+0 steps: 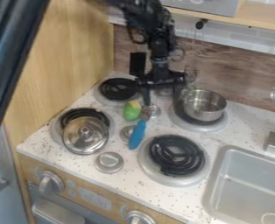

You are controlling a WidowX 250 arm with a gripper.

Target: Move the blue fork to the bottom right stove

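My gripper [161, 93] hangs over the back of the stove top, between the two back burners, its fingers spread apart with nothing seen held between them. The blue fork [137, 134] lies in the middle of the stove top, blue handle toward the front and its grey head toward the gripper. It is in front of and slightly left of the gripper, beside a green and yellow object. The bottom right stove burner [176, 155] is a black coil in a silver ring, with nothing on it, just right of the fork's handle.
A metal pot [204, 104] stands on the back right burner. A silver lid [85, 134] rests on the front left burner. The green and yellow object [131, 111] is left of the fork's head. The sink [245, 183] lies at the right, and a wooden wall [52, 65] rises at left.
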